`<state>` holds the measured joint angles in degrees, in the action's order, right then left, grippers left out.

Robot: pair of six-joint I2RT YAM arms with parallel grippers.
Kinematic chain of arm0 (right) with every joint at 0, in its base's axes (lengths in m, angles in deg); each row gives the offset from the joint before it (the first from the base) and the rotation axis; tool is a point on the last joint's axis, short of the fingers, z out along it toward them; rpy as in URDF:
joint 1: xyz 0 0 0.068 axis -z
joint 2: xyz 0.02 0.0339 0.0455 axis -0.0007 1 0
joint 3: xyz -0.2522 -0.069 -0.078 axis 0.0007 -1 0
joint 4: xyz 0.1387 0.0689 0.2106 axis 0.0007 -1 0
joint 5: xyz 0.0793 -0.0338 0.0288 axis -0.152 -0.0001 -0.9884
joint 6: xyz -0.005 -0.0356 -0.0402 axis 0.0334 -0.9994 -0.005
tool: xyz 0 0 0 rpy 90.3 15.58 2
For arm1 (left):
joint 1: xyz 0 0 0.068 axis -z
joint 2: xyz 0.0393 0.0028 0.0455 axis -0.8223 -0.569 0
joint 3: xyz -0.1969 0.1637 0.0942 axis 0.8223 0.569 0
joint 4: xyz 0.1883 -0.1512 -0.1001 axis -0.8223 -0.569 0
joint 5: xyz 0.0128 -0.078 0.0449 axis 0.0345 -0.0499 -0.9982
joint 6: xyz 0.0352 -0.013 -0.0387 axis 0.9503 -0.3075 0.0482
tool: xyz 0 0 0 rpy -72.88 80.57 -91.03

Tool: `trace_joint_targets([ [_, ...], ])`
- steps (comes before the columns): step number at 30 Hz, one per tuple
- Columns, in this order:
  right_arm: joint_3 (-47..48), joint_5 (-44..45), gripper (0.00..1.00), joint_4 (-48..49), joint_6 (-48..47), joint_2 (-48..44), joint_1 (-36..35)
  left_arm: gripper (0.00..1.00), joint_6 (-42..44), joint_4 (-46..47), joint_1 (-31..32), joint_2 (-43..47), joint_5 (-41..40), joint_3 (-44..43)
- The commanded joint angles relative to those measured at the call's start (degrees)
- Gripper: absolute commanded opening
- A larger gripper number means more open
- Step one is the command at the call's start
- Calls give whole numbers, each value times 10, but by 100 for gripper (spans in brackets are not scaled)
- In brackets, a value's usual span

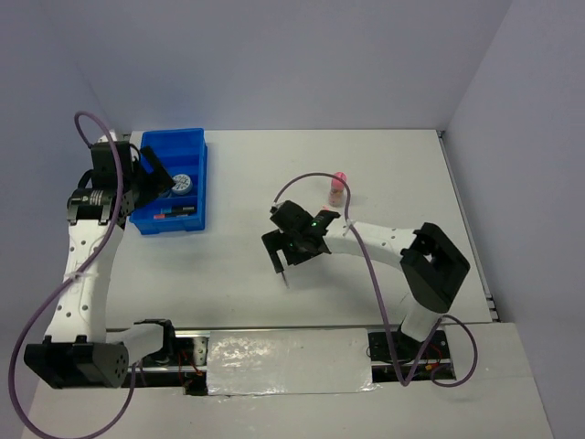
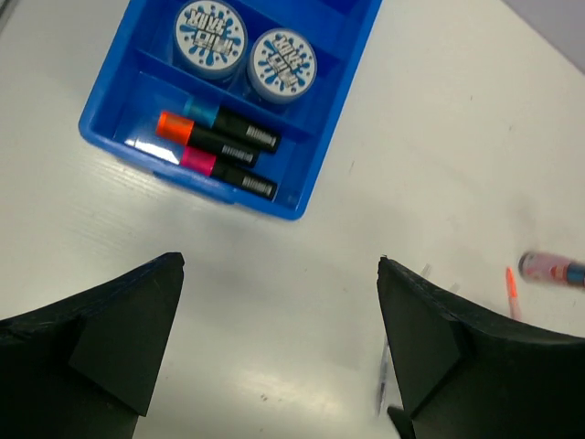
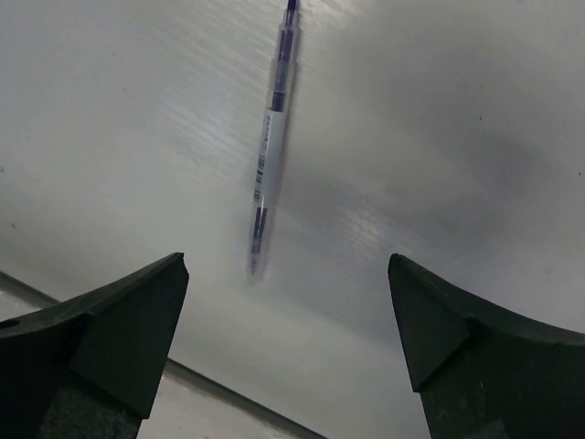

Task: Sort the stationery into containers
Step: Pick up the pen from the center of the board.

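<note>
The white table (image 1: pixel 411 165) carries a blue tray (image 2: pixel 340 101) at its far left, and most of the sorting looks done there. The left gripper (image 2: pixel 279 261) hangs over the left part of the tray, fingers wide, nothing between them. The right gripper (image 3: pixel 285 261) is low over the middle of the table, its fingers also wide apart and empty, pointed at a pen.

Inside the tray, 2 round discs (image 2: pixel 210 32) sit side by side in 1 compartment. 3 highlighters (image 2: pixel 224 142) lie packed together in the next one. So 5 items are in.

As far as the views show, 3 are left on the table:
- a pink-capped tube (image 1: pixel 338 189) beyond the right gripper
- the pen (image 3: pixel 270 146), lying flat just ahead of the right fingers
- a thin orange stick (image 2: pixel 512 293) near the tube

The pen looks like the next pick, and the right fingers would need to come down astride it. I'd judge the job a bit past halfway.
</note>
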<state>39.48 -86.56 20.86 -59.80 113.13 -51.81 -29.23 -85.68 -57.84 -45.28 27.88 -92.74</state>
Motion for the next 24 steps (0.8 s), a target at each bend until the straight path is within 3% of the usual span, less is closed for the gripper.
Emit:
trace_joint_targets([
  [1,52,44,100,18,16,25,-20,99,45,-55,1,35,30,1],
  [7,83,77,98,10,19,78,-55,99,84,-92,1,53,37,-8],
  [10,89,86,88,9,32,96,-59,99,89,-95,2,58,41,1],
  [12,87,97,75,7,42,113,-59,99,88,-93,3,61,49,6],
  [17,84,108,67,6,56,138,-61,99,92,-89,7,54,65,3],
  [19,83,105,56,7,56,145,-61,99,92,-86,11,51,66,-1],
  [21,77,100,51,9,60,158,-61,99,94,-86,13,44,70,-5],
  [22,72,94,42,13,61,159,-60,99,94,-85,14,40,72,-8],
  [23,63,81,27,17,67,160,-61,99,94,-84,16,36,72,-12],
  [24,59,77,26,19,71,159,-62,99,93,-84,16,34,71,-15],
])
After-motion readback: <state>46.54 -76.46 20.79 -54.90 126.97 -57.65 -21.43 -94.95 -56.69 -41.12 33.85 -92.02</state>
